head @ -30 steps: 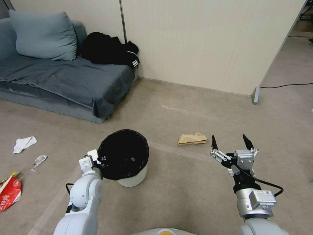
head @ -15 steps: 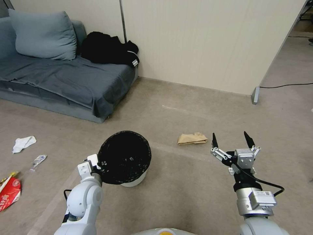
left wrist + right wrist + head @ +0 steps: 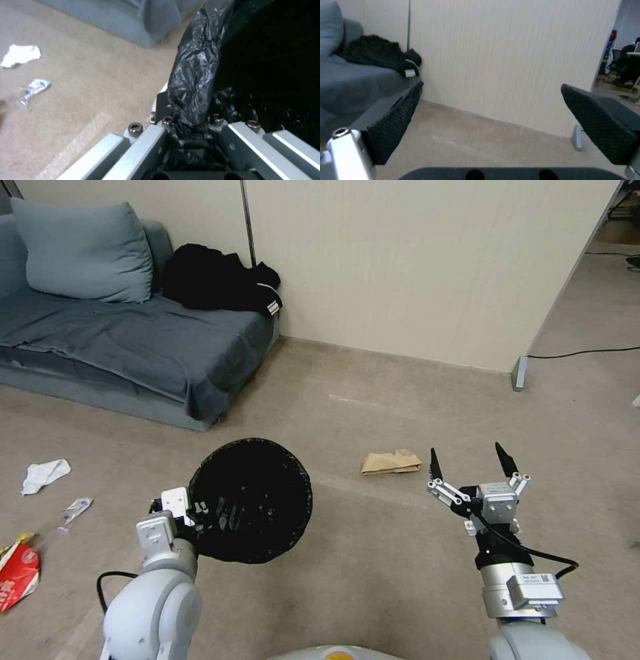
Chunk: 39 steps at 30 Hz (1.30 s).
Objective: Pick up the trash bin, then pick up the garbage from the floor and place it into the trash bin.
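Observation:
The trash bin [image 3: 250, 500], lined with a black bag, hangs off the floor [image 3: 373, 553] at lower left, its dark mouth facing up. My left gripper [image 3: 190, 510] is shut on its left rim. In the left wrist view the left gripper [image 3: 190, 125] pinches the crumpled bag rim of the trash bin [image 3: 193, 82]. Garbage lies about: a brown paper bag [image 3: 391, 463] at centre, a white tissue [image 3: 43, 475], a small wrapper [image 3: 77, 509] and a red snack wrapper [image 3: 17, 573] at left. My right gripper [image 3: 470, 463] is open in the air, right of the paper bag. The right gripper [image 3: 500, 120] holds nothing.
A grey sofa [image 3: 133, 347] with a pillow and black clothes [image 3: 213, 280] stands at back left. A cream partition wall [image 3: 413, 267] runs behind, ending in a metal foot [image 3: 519, 373] with a black cable [image 3: 587, 353] on the floor beyond.
My left arm has lifted the bin off the carpet and drawn it nearer, so its white body is now hidden under the rim. The right gripper has stayed open, nearly still.

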Motion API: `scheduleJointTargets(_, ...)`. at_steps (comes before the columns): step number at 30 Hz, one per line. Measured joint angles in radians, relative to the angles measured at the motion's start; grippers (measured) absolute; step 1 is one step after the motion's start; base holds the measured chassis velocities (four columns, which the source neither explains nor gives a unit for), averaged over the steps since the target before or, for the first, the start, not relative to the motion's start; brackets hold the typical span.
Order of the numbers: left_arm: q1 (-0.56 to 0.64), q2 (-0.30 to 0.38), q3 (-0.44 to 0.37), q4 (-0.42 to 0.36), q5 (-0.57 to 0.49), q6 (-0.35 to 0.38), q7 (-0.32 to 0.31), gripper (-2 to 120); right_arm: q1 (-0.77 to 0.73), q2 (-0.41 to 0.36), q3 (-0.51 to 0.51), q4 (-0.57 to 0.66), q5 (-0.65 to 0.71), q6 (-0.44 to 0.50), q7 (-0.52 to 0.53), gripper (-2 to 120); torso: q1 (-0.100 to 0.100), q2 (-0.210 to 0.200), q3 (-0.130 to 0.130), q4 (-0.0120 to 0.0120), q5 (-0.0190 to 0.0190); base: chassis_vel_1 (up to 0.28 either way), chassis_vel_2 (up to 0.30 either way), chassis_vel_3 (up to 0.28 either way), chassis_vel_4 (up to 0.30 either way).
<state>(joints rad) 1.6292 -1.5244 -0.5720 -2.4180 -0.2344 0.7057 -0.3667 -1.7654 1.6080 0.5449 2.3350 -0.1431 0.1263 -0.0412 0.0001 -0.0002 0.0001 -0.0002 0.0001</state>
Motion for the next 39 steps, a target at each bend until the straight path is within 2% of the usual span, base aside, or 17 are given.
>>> scheduleJointTargets(5,0.080,-0.027,0.041,-0.074,0.092,-0.025,0.016,1,0.001,0.000,-0.002,-0.003,0.020,0.010,0.000,100,0.000,0.000,0.000,0.0003,-0.0001,0.000,0.000,0.000,0.000)
scheduleJointTargets(12,0.132,-0.024,0.098,-0.081,0.168,-0.055,0.027,1,-0.002,0.000,0.017,-0.005,0.022,0.027,-0.042,100,0.000,0.000,0.000,0.0000,-0.0002,0.000,0.000,0.000,0.000)
scheduleJointTargets(24,0.125,-0.014,0.096,-0.081,0.165,-0.059,0.024,1,-0.005,0.000,0.023,0.000,0.023,0.029,-0.066,100,0.000,0.000,0.000,0.0001,-0.0001,-0.019,0.019,0.021,-0.018)
scheduleJointTargets(39,0.125,-0.020,0.092,-0.081,0.169,-0.058,0.033,1,-0.007,0.000,0.019,-0.002,0.011,0.029,-0.076,100,0.000,0.000,0.000,0.0000,-0.0001,-0.128,0.125,0.129,-0.126)
